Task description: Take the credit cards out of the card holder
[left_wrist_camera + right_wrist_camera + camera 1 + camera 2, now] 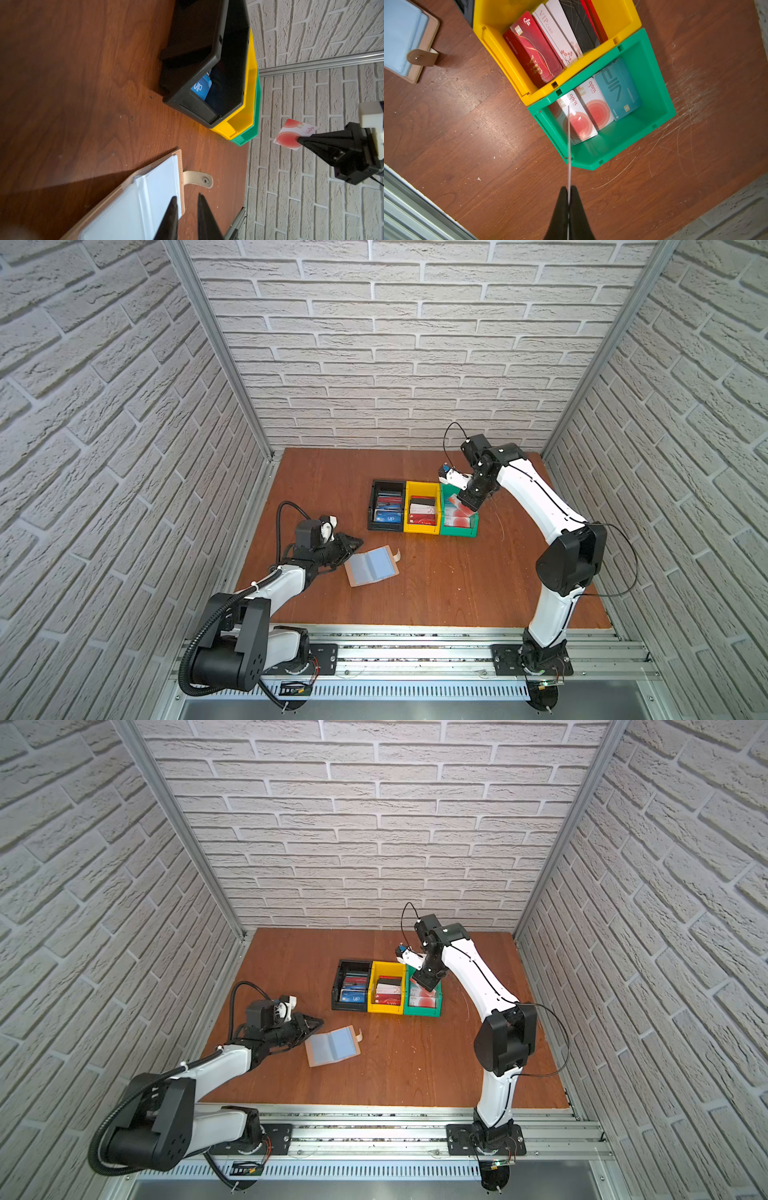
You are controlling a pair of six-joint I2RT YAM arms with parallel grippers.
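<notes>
Wood desk (436, 597): carries everything. The holder is by the left arm and the bins are further back by the right arm, so each arm likely has its own zone.
Bin row: black bin (371, 506), yellow bin (422, 529) and green bin (457, 531) touch side by side. Credit cards (593, 108) stand in all three. The pale red-circle ones are in the green bin, with a teal one.
Card holder (371, 566): lies open flat with its sleeves up, well apart from the bins. Lying open likely keeps the sleeves reachable. The sleeves that show look empty, so my read is the task is near its end.
Left jaws: slightly spread with nothing between them, at the holder's corner on the left arm's side. Cannot tell if they touch it. They are probably placed to pin the holder.
Right jaws: pressed together on the pale card, above the green bin.
Pale card (291, 135): has a red circle and is pinched at one end, jutting past the tips. It is edge-on over its lookalikes and looks lined up to drop in among them.
Snap tab (199, 179): undone, sticking up off the desk at the holder's edge, its snap end curling back toward the sleeves.
</notes>
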